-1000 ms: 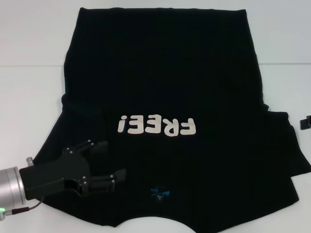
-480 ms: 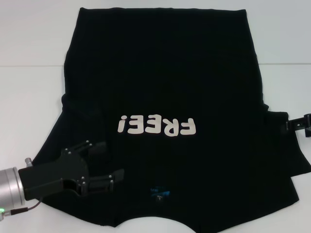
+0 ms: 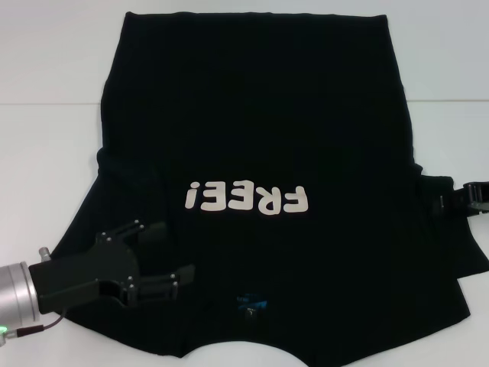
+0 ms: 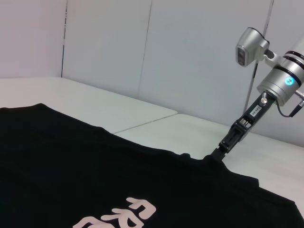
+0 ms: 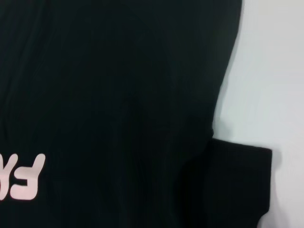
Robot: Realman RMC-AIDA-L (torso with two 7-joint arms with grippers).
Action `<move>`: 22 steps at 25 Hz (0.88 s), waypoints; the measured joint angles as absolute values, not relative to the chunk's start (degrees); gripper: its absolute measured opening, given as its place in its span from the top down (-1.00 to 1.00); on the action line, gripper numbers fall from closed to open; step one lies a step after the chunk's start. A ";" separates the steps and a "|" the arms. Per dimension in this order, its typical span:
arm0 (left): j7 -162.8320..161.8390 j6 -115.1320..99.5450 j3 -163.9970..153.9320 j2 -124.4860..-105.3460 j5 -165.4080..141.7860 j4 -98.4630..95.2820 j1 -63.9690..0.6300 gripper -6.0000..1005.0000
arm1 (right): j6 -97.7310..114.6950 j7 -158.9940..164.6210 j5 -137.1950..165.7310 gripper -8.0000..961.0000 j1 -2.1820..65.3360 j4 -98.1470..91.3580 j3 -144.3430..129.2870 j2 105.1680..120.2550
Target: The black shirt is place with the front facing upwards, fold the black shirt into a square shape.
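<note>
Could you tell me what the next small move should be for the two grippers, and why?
Probably keep the open left gripper still and close the right gripper on the right sleeve; the right gripper is already at that sleeve, and the shirt lies flat and unfolded.

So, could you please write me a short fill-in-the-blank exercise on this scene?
1. The shirt is coloured ____.
2. Its white lettering reads ____.
3. The left gripper has its fingers ____ above the shirt.
4. The right gripper is at the shirt's ____ sleeve edge, on the robot's side.

Missing words: black; FREE!; open; right
</note>
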State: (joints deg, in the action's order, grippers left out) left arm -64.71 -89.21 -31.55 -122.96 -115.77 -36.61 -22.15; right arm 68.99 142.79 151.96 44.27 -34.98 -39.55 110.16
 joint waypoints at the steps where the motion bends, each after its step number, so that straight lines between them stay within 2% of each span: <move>1: -64.72 -89.01 -31.55 -122.96 -115.77 -36.59 -22.18 -0.86 | 68.70 142.82 151.97 -0.80 44.32 -34.83 -39.83 110.17; 6: -64.64 -88.66 -31.55 -122.96 -115.76 -36.45 -22.23 -0.86 | 67.73 143.13 152.00 -0.50 44.33 -34.65 -40.76 110.38; 16: -64.67 -88.38 -31.55 -123.01 -115.75 -36.29 -22.40 -0.86 | 67.24 143.07 152.05 0.47 44.50 -34.17 -44.31 110.42; 22: -64.68 -88.04 -31.55 -123.05 -115.75 -36.28 -22.42 -0.86 | 67.14 143.31 152.05 0.73 44.49 -34.38 -44.71 110.56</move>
